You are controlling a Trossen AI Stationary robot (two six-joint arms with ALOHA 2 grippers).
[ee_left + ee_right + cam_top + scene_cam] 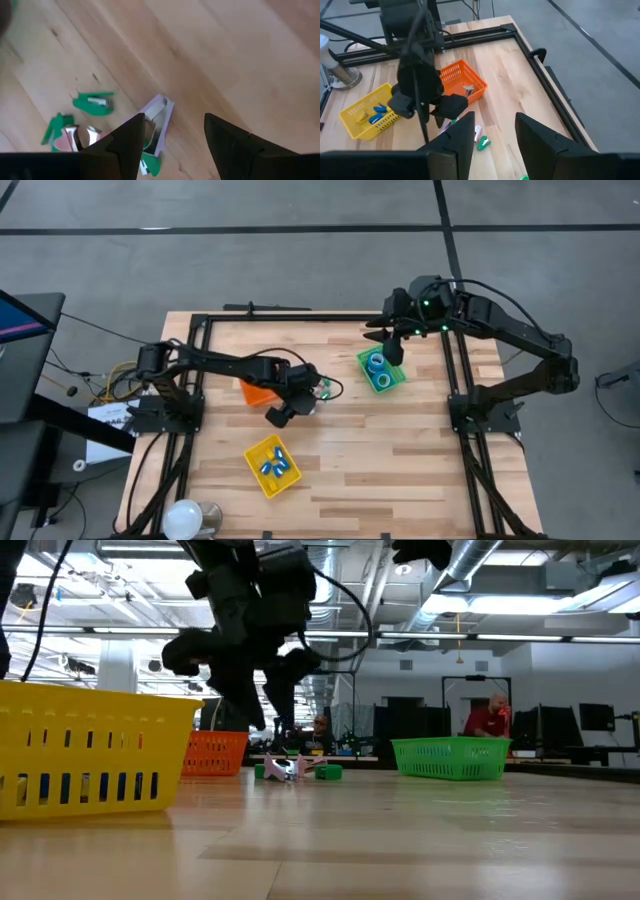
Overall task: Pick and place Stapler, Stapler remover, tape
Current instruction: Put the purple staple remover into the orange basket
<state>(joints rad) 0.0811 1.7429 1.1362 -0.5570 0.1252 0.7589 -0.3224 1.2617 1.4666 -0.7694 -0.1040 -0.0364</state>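
Left gripper [172, 145] unclenched, empty, above staple removers [156, 120]; bare wood ahead. Right gripper [495, 135] partly open over green bin [398, 377] near table edge.

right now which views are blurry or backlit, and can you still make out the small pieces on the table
Low view: the left arm's pincer is a dark silhouette against bright ceiling lights, the near yellow slotted plastic bin soft. Left wrist view: blurred, yet the green and lilac staple removers on the pale wooden table still read. High view: evenly lit.
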